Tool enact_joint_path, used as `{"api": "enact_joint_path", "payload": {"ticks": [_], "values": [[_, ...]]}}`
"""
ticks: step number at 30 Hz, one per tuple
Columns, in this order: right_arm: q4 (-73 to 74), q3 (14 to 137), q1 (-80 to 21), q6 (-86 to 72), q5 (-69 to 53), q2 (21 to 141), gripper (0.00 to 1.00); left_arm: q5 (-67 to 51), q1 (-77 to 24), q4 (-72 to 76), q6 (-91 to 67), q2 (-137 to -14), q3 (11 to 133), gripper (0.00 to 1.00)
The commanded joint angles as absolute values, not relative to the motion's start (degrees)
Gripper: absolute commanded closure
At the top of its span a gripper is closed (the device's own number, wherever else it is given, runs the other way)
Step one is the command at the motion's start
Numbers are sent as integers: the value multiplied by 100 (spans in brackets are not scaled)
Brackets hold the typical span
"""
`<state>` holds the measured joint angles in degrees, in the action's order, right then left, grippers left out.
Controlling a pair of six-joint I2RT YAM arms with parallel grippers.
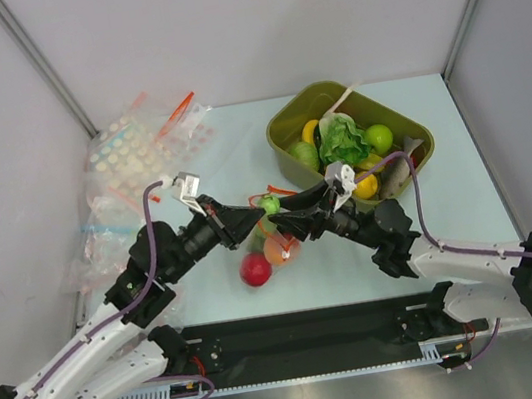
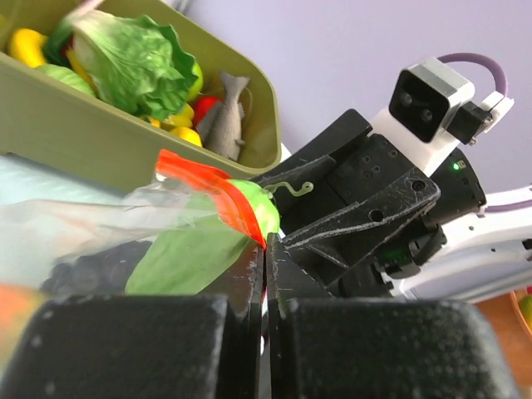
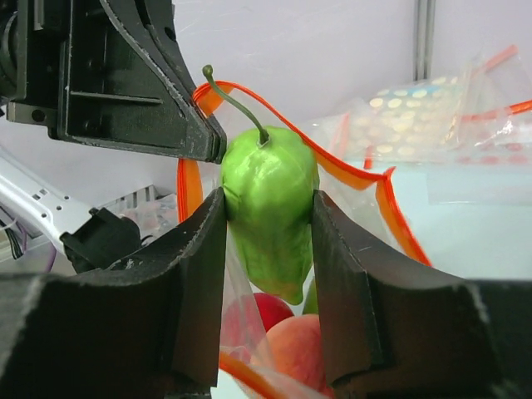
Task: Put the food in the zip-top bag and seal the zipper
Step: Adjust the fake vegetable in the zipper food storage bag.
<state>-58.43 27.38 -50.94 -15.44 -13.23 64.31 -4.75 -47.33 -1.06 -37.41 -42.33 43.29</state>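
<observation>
Your right fingers (image 3: 208,237) are part open and clamped on both sides of a green pepper (image 3: 270,208), stem up. Just below them the bag (image 2: 91,220) gapes, with a red fruit (image 3: 270,312) and a peach (image 3: 291,349) inside it, under the pepper. Your left fingers (image 2: 253,270) are pressed together on the zipper (image 2: 224,199) at the bag's rim, their tips close to the right fingers. The tub (image 1: 288,145) sits behind the right fingers on the counter (image 1: 470,208).
</observation>
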Motion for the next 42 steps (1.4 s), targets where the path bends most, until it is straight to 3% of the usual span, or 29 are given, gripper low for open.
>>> {"api": "enact_joint_path", "payload": {"ticks": [1,12,19,22,24,26,27,35,42], "values": [[-5853,2997,-5282,-1670,-1098,6670,100,-62,-4711,395,-3595,-4043,4193,100],[-6372,3322,-5449,-2074,-1626,7909,100,-114,-4711,650,-3577,-3700,3999,100],[-6365,3374,-5449,-2408,-1600,7981,100,-114,-4711,694,-3560,-3683,3964,100],[-6004,3506,-5449,-2408,-1696,7980,86,-62,-4711,659,-3542,-3691,3964,100],[-5950,3568,-5449,-2347,-1766,8007,68,-18,-4711,615,-3533,-3735,3990,100],[-6011,3534,-5449,-2136,-1881,7972,38,-18,-4711,528,-3559,-3770,4008,100],[-6003,3525,-5458,-2092,-1855,7928,36,-18,-4711,501,-3577,-3779,4017,99],[-4467,3568,-5545,-750,-1021,6892,37,1097,-4711,-113,-3674,-3630,3999,99],[-3263,3849,-5537,-607,-18,6328,41,1889,-4711,-483,-3674,-3832,4043,100]]}}
